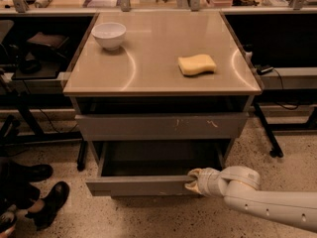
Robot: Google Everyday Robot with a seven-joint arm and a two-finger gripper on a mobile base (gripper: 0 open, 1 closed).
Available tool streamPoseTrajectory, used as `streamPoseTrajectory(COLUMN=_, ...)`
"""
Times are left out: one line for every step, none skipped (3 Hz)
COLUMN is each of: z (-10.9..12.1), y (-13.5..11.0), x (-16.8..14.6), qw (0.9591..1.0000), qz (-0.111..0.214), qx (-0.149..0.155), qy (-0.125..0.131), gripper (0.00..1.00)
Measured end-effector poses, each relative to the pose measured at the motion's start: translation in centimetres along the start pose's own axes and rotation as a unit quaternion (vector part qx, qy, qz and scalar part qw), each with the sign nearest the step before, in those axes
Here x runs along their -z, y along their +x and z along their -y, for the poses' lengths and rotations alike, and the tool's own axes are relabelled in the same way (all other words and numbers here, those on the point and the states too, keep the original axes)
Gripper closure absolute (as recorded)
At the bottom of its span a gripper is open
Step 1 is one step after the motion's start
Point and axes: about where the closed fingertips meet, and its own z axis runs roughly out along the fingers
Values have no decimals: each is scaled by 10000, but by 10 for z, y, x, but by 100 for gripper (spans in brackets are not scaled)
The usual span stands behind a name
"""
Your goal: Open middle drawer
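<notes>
Single raised front view, tilted downward, close (gripper (193, 180) low right)

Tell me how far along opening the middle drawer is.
Mostly done: the middle drawer stands pulled well out of the cabinet, its inside exposed. In hand: the gripper is at the front's right end. Left: perhaps a little more travel, then backing the arm away.

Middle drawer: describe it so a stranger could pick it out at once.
Find the cabinet with the tan top. Under its scratched grey front, the middle drawer is the one pulled out; its front is plain, and the pincer sits at its right end.
</notes>
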Motion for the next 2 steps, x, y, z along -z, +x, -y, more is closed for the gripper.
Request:
streamPoseTrajectory(z=-10, y=4, x=4, qw=9997, qz=96, qx=220, qy=26, gripper=100)
streamPoseTrajectory(z=-9, y=2, x=6, qw=9997, qz=96, qx=220, qy=27, gripper=100)
